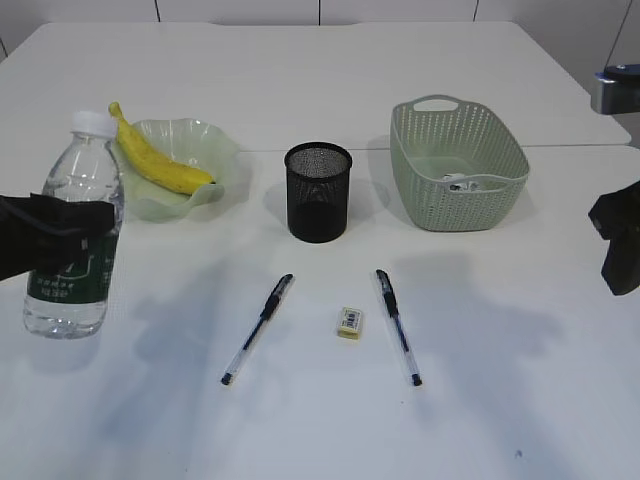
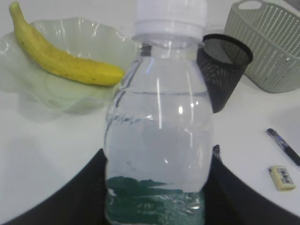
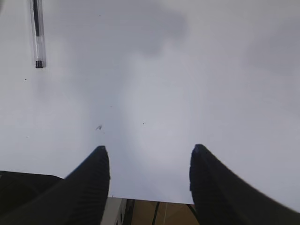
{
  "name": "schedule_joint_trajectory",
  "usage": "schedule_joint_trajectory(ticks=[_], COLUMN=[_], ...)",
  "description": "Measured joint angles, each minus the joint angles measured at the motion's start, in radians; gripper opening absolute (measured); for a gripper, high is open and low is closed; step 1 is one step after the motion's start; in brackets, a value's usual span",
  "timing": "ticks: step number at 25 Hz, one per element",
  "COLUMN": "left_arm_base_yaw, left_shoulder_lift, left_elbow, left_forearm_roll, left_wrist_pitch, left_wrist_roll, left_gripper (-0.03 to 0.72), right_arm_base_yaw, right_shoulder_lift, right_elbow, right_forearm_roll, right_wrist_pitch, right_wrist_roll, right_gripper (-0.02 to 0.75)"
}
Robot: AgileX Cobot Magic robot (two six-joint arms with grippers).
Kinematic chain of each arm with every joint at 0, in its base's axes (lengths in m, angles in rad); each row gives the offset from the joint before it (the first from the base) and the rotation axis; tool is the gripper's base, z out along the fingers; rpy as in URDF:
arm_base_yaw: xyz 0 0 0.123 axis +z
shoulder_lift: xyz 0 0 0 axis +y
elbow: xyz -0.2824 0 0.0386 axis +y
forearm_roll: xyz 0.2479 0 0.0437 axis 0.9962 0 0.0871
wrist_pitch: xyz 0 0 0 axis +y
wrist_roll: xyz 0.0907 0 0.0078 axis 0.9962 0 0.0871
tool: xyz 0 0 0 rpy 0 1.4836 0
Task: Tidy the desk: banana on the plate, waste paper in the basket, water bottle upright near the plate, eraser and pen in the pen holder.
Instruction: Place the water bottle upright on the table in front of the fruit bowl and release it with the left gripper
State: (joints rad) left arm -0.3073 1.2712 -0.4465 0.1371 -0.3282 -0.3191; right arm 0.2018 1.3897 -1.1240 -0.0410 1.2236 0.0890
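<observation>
Left gripper (image 2: 157, 187) clamped on water bottle (image 1: 72, 228), fingers (image 2: 79, 187) on both flanks at label height; bottle upright, near left table edge, at 7 o'clock from plate (image 1: 185, 165). Banana (image 1: 155, 155) lying across plate. Pen holder (image 1: 318, 190) at 3 o'clock from plate, apart. Basket (image 1: 458, 160) farther right, waste paper (image 1: 460, 182) inside. Two pens (image 1: 257, 328) (image 1: 398, 325) flat in front of holder, eraser (image 1: 349, 322) between them, touching neither. Right gripper (image 3: 149, 176) spread wide, holding nothing, over bare table (image 3: 187, 93); one pen end at its 11 o'clock. Open surface front and right.
</observation>
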Motion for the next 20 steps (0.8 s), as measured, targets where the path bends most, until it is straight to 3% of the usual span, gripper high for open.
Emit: schedule_joint_trajectory(ticks=[11, 20], left_arm_base_yaw=[0.0, 0.0], left_shoulder_lift=[0.063, 0.262], left_elbow=[0.002, 0.002], left_forearm_roll=[0.013, 0.082], left_wrist_pitch=[-0.1, -0.556], left_wrist_roll=[-0.005, 0.021], left_gripper=[0.361, 0.361], right_arm_base_yaw=[0.0, 0.0], right_shoulder_lift=[0.0, 0.0], right_elbow=[0.0, 0.0], right_forearm_roll=[0.0, 0.0], right_wrist_pitch=[0.0, 0.0], right_wrist_roll=[0.0, 0.0], right_gripper=[0.409, 0.409])
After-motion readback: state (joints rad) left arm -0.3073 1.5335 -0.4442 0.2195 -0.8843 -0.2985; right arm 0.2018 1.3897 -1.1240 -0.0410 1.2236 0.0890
